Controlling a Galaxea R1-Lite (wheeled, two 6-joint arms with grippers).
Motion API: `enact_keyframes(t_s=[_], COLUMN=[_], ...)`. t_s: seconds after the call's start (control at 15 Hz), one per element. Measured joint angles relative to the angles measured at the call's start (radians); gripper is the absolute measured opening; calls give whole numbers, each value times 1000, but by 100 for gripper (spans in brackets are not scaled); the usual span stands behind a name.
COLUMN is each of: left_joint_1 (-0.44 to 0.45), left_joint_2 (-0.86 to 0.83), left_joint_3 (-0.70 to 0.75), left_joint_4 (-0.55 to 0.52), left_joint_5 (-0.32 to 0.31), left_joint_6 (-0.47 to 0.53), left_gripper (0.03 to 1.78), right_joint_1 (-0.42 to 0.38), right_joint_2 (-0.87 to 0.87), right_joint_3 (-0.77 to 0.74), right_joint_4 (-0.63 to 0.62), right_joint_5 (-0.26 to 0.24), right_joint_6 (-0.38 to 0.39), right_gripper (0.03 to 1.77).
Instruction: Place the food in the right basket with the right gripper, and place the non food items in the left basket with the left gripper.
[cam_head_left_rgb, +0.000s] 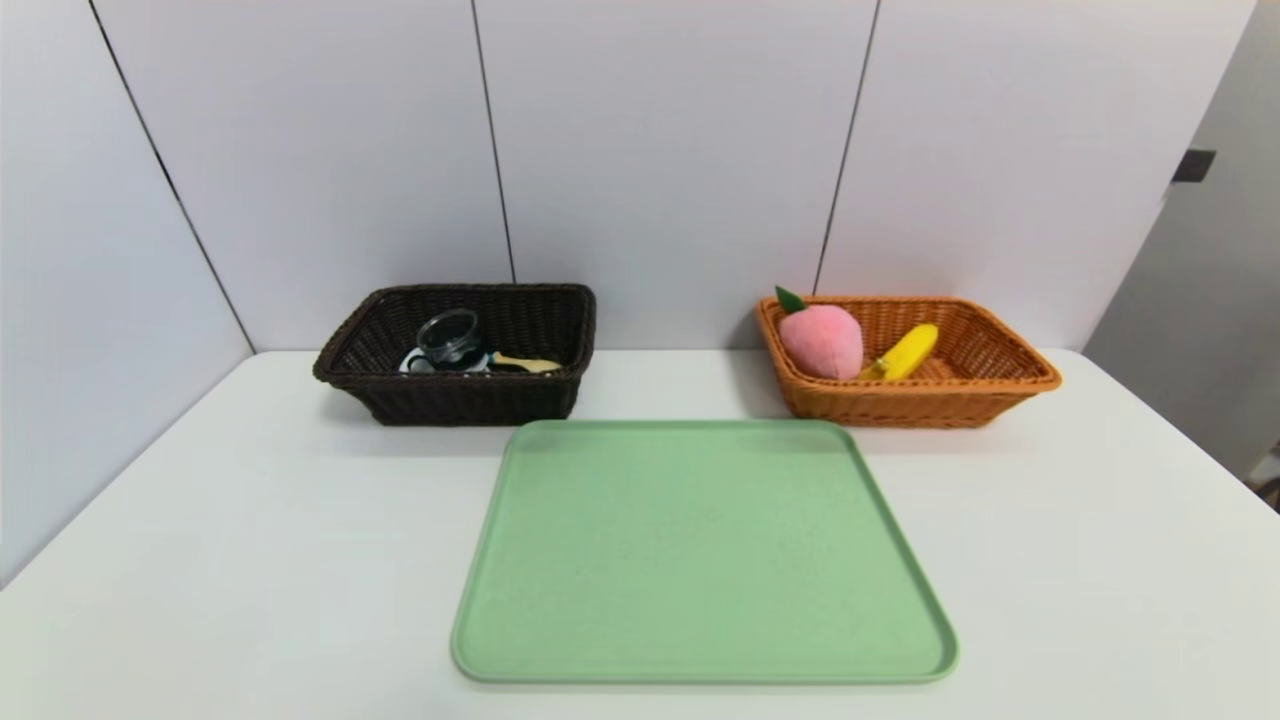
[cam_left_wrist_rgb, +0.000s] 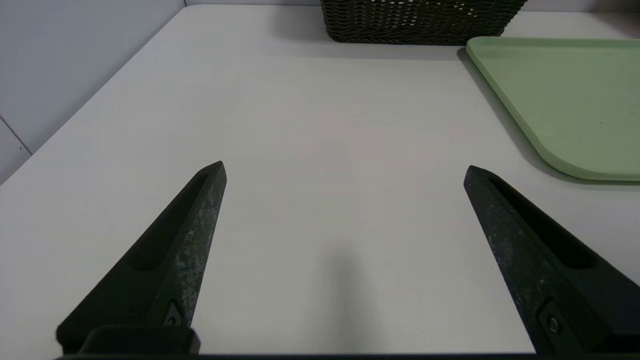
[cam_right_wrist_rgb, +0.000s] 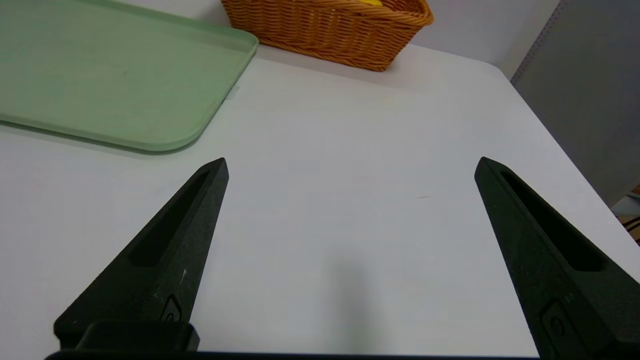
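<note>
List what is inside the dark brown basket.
Inside the dark brown basket lie a clear glass cup with a black handle and a tan spoon. A sliver of something white shows beneath the cup; the near wall hides the rest.

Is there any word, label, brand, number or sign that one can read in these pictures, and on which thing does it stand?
None: no readable text shows in any view.
The dark brown woven basket, the orange woven basket, the flat green plastic tray and the white table carry no writing.
The small embossed marks on the black gripper fingers are not legible.
</note>
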Motion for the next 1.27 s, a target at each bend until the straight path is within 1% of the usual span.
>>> enact_keyframes(t_s=[1.27], left_joint_1=[0], left_joint_2=[1], left_joint_3=[0], left_joint_4=[0], left_joint_5=[0], left_joint_6=[0], left_gripper=[169], right_joint_1=[0], right_joint_2=[0], right_joint_3=[0], right_joint_4=[0], right_joint_5=[0], right_joint_6=[0], right_gripper=[170])
